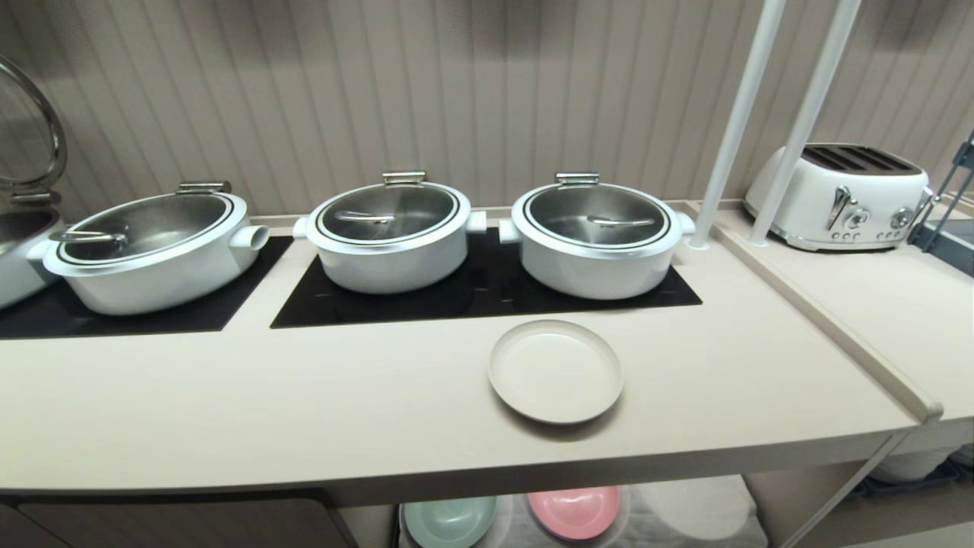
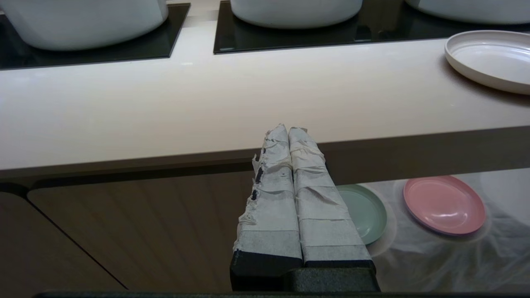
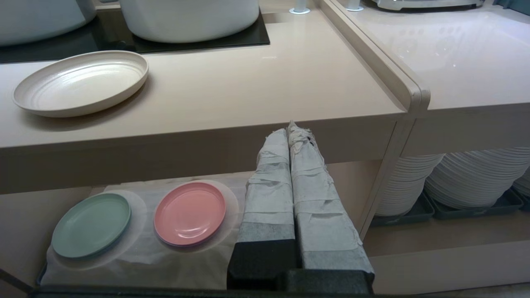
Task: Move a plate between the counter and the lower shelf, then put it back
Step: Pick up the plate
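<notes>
The cream-beige plate (image 1: 555, 371) lies flat on the counter (image 1: 304, 396), just in front of the black hob panel; the plate (image 2: 492, 60) also shows in the left wrist view and the plate (image 3: 80, 82) in the right wrist view. Below the counter's front edge is the lower shelf (image 3: 136, 256), draped in white cloth. My left gripper (image 2: 288, 129) is shut and empty, held below the counter edge, left of the plate. My right gripper (image 3: 288, 127) is shut and empty too, in front of the shelf, right of the plate. Neither arm shows in the head view.
Three white lidded pots (image 1: 392, 236) stand on the hob panels (image 1: 487, 301). A mint-green plate (image 3: 92, 225) and a pink plate (image 3: 189, 213) lie on the shelf cloth. White plate stacks (image 3: 476, 178) fill the bay to the right. A white toaster (image 1: 841, 194) and two white poles (image 1: 734, 125) stand at the right.
</notes>
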Controlling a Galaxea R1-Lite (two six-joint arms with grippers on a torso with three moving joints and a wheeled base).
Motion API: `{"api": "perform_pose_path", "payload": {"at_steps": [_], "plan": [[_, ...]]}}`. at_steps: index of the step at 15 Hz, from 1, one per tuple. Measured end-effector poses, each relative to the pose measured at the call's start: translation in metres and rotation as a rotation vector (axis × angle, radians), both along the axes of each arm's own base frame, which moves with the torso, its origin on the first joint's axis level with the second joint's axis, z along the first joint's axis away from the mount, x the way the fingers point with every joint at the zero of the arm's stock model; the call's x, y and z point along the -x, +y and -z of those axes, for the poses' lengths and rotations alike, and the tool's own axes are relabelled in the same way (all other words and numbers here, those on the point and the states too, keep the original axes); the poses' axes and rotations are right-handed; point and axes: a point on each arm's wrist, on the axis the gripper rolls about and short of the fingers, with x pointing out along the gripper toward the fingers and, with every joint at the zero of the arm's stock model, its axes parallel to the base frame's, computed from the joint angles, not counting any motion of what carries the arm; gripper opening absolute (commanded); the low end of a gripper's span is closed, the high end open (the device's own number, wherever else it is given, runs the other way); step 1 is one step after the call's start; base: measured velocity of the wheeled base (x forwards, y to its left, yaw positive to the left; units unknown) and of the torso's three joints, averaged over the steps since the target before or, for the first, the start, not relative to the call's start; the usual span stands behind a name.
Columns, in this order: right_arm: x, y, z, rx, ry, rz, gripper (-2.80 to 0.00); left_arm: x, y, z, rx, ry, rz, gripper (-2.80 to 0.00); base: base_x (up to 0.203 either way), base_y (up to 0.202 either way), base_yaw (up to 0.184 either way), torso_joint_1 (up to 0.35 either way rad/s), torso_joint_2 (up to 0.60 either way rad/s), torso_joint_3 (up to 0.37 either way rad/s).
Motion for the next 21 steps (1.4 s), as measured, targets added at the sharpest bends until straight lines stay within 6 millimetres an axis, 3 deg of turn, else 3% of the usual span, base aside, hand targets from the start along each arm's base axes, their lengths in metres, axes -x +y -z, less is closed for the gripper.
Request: {"api": "perform_pose_path", "payload": {"at_steps": [21], "plan": [[0.0000,0.0000,0.0000,0.000,0.000,0.000,-2.80,0.0000,0.0000,0.0000,0.001,0.000,0.000,-2.80,0.000,0.000,0.000,0.000,0.00,0.000]]}}
